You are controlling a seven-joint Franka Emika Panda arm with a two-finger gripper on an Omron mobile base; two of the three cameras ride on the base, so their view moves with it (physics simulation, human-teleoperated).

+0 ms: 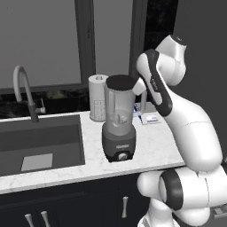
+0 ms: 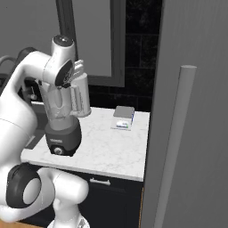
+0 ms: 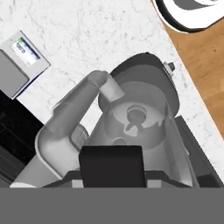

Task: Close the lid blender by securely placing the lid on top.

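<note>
A blender (image 1: 118, 128) stands on the marble tabletop (image 1: 153, 146) at 3 o'clock from the sink (image 1: 40, 144), with a paper-towel roll (image 1: 97, 97) behind it. The black lid (image 1: 121, 82) sits at the jar's mouth. The hand view looks down into the jar (image 3: 140, 127); whether the fingers are wide or holding the lid cannot be told.

A tall clear tapered blender (image 1: 118, 119) stands upright on a white marble counter, on a dark grey base with a round front knob. A flat black round lid (image 1: 120, 81) sits level on the jar's mouth. The jar's side handle (image 3: 74, 109) is clear.
</note>
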